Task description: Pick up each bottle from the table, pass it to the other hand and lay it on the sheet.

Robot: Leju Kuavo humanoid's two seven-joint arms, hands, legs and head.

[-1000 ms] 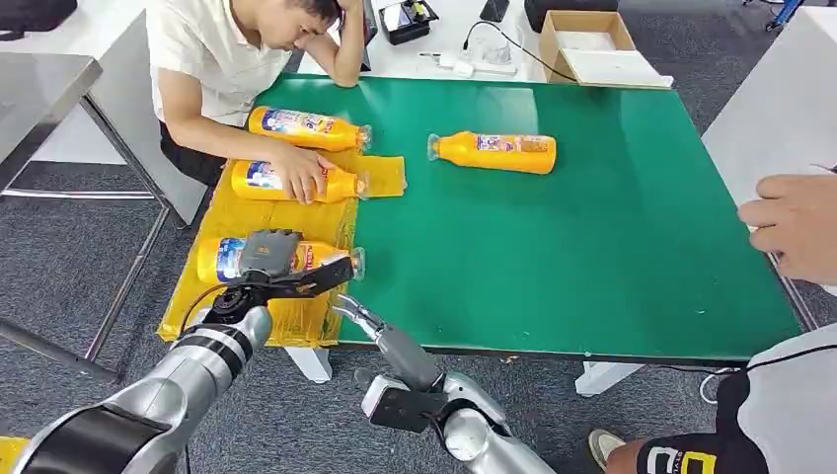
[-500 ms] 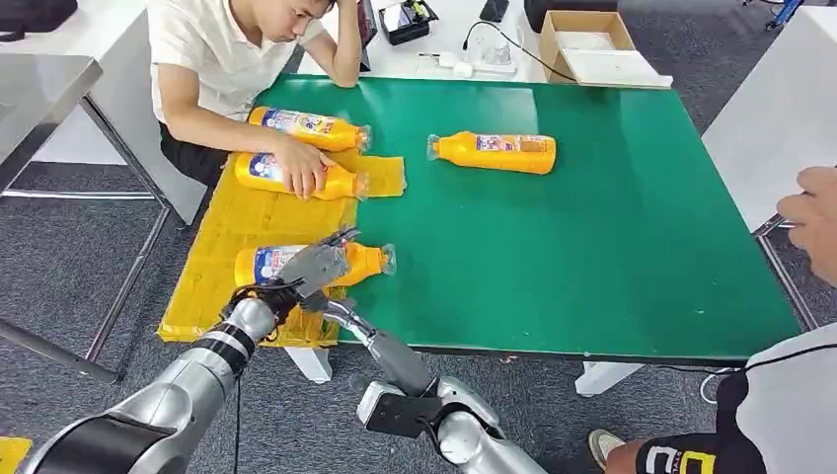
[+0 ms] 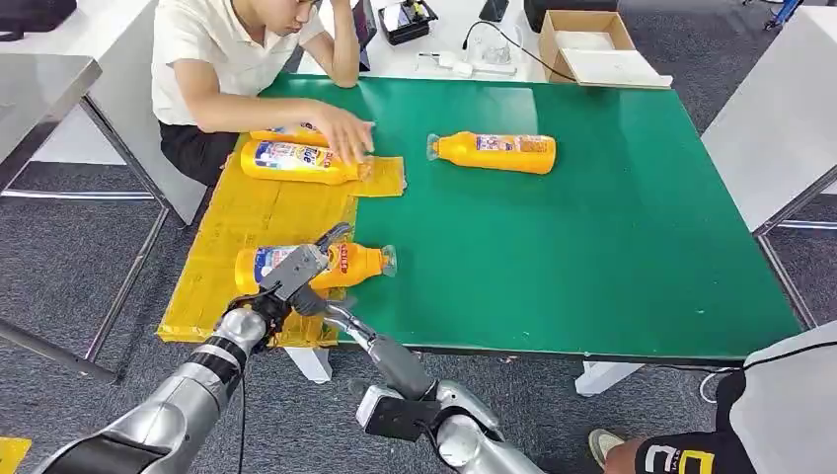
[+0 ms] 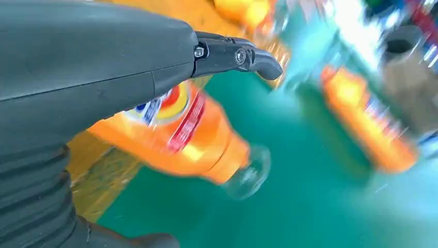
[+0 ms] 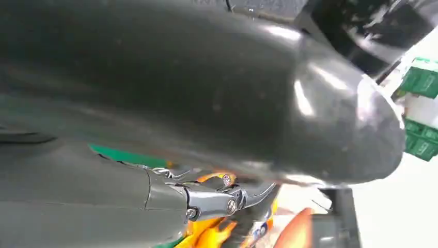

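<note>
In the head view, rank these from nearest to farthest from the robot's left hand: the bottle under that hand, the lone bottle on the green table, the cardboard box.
From the left hand:
1. Bottle under the hand, on the yellow sheet's near end.
2. Lone bottle, mid-table on the green.
3. Cardboard box, beyond the table's far edge.

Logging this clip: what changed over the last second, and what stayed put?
The left hand let go of the near bottle, which now lies farther right, half on the sheet. The person's hand pushed a second bottle back beside the far one. The lone bottle on the table stayed.
</note>
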